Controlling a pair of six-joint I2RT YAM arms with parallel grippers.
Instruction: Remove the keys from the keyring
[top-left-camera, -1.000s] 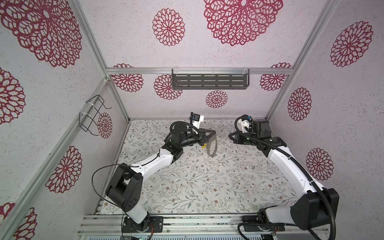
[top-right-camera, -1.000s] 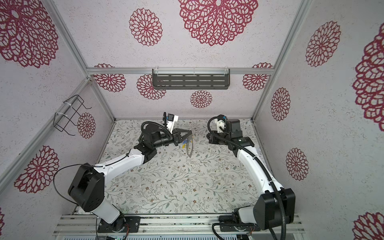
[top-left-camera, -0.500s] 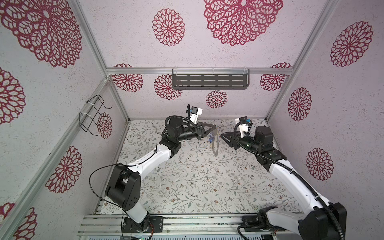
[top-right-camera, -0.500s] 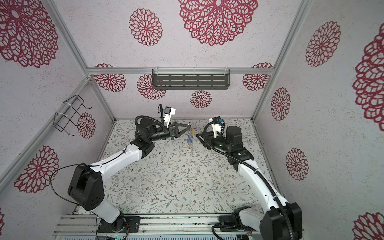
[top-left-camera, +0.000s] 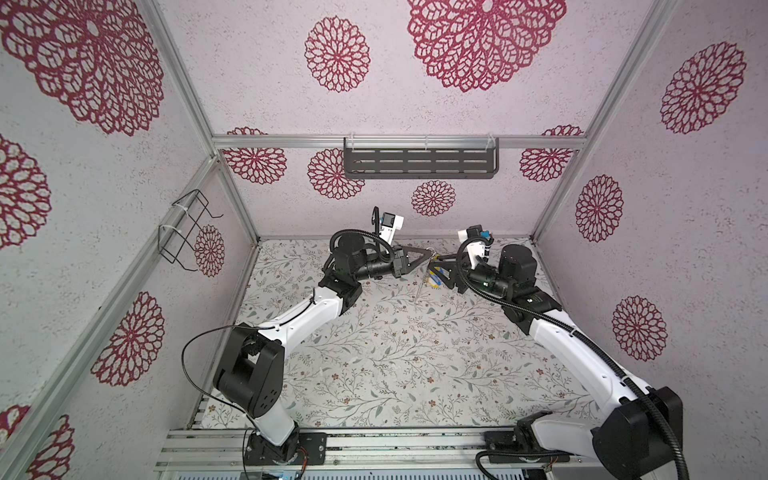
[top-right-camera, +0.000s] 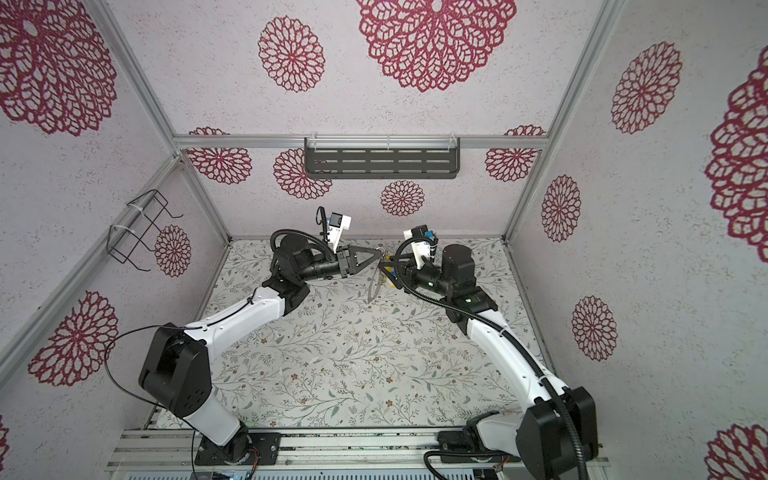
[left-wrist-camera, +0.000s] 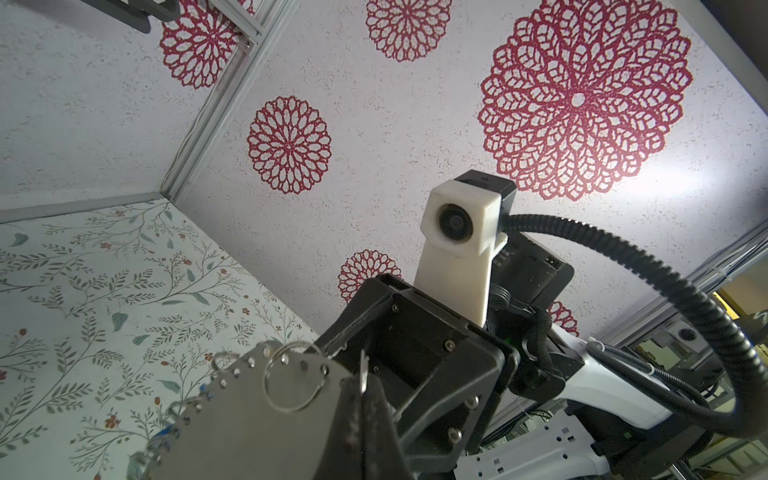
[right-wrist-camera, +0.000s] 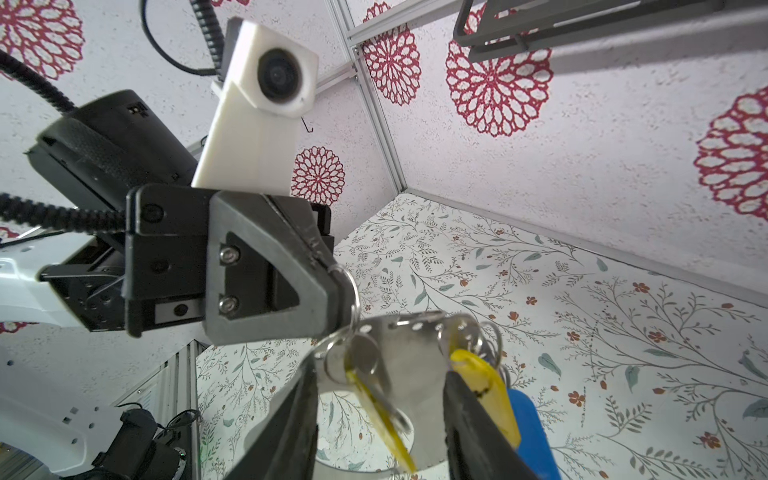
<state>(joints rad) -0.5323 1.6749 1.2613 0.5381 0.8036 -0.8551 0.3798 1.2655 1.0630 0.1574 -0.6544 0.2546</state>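
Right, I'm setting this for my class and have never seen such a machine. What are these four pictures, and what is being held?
These are two black-and-white robot arms in a papered booth. Two pictures look down from two overhead cameras. The other two come from a small camera on each arm's wrist.

The left tool is shut on a small metal loop threaded on the keyring. The keyring is a large flat grey ring, and it hangs from that loop above the floral floor. The keys are silver metal, with yellow and blue plastic tags that dangle from the keyring.

The right tool is open, its jaws either side of one yellow tag, not yet gripping it.
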